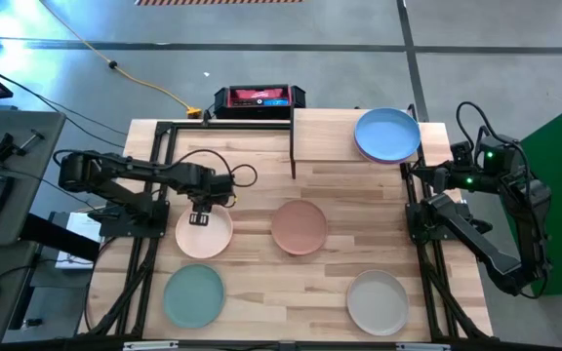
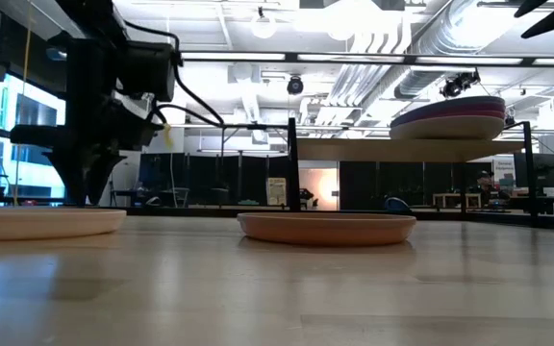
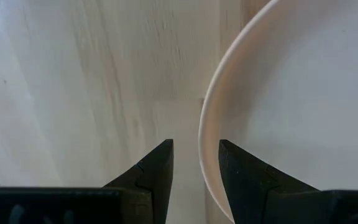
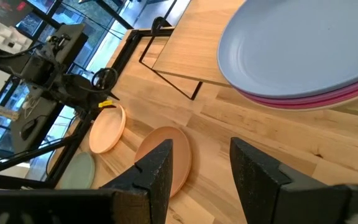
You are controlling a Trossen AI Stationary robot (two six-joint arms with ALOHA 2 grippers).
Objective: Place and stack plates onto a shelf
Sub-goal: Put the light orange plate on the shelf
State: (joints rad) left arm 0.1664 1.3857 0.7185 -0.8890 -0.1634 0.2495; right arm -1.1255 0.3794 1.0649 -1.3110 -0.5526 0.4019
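Note:
A peach plate (image 1: pixel 204 234) lies flat on the table at the left; it also shows in the low view (image 2: pixel 37 221). My left gripper (image 1: pixel 201 216) points down at its far rim (image 3: pixel 205 149). The gripper is open (image 3: pixel 196 144), with one finger over the table and one over the plate's inside. A terracotta plate (image 1: pixel 299 226), a mint green plate (image 1: pixel 193 295) and a beige plate (image 1: pixel 377 302) lie flat on the table. The shelf (image 1: pixel 325 136) at the far edge carries a stack topped by a blue plate (image 1: pixel 387 134), with pink and purple rims (image 4: pixel 303 99) beneath. My right gripper (image 4: pixel 201 144) is open and empty beside the shelf's right end.
A black and red box (image 1: pixel 259 97) stands beyond the table's far edge. The shelf's left half (image 4: pixel 191 50) is bare wood. Black metal frames (image 1: pixel 140 244) run along the table's left and right sides. Bare tabletop lies between the plates.

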